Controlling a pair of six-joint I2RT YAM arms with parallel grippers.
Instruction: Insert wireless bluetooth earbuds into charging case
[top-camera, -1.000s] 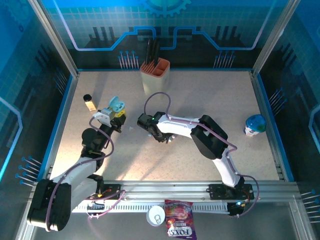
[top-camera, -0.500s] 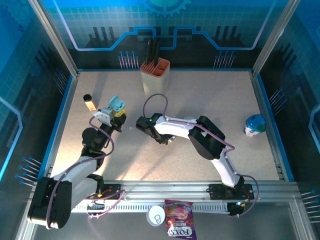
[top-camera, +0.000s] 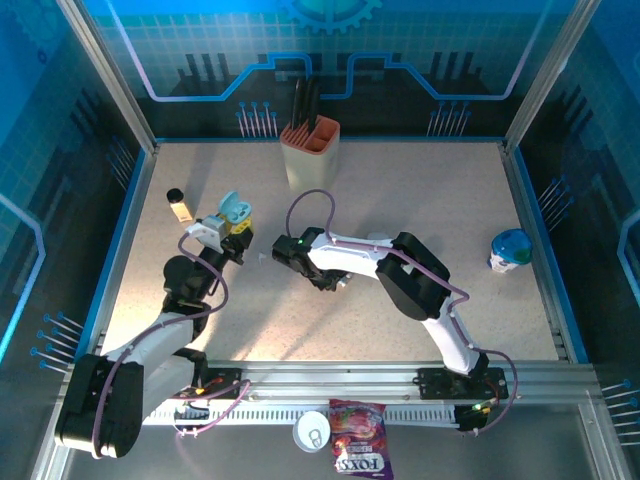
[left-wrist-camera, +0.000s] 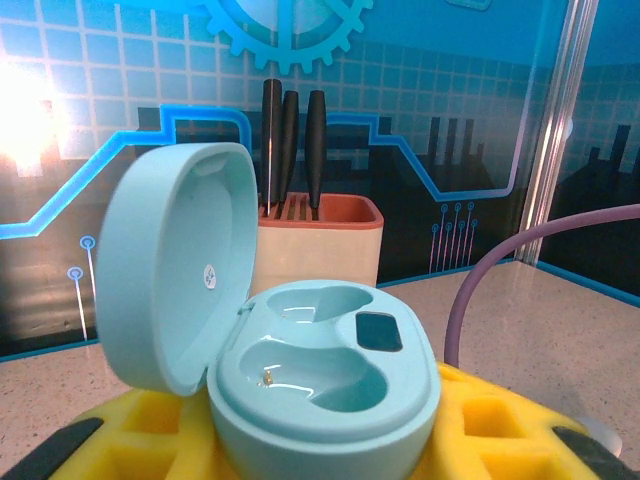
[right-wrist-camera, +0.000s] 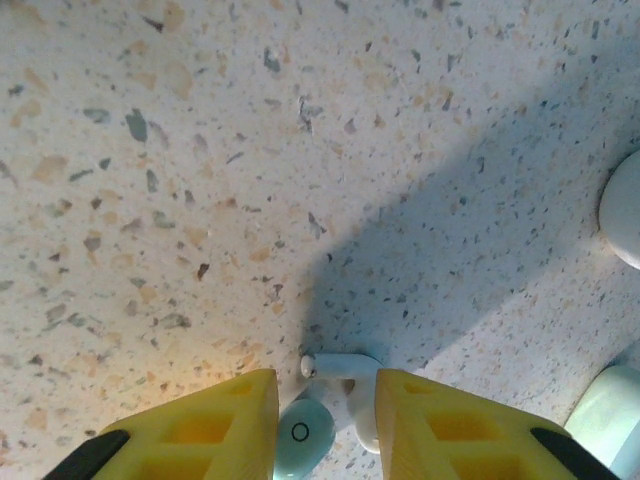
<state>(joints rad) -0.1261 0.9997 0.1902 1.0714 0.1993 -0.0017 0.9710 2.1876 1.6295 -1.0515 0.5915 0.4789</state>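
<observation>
The left jaws are closed on the charging case (left-wrist-camera: 330, 380), their yellow pads pressing its two sides from below. The case sits upright between them, its lid (left-wrist-camera: 175, 270) hinged open to the left and its two moulded wells facing up. In the overhead view the case (top-camera: 231, 209) is held just past these jaws. A knife block (left-wrist-camera: 320, 240) stands well beyond them.

The right jaws point down at the speckled table (right-wrist-camera: 200, 150), a narrow gap apart. In that gap lie two earbuds, a white earbud (right-wrist-camera: 345, 368) near the right pad and a teal earbud (right-wrist-camera: 300, 435) against the left pad. I cannot tell whether they are clamped or only bracketed.
</observation>
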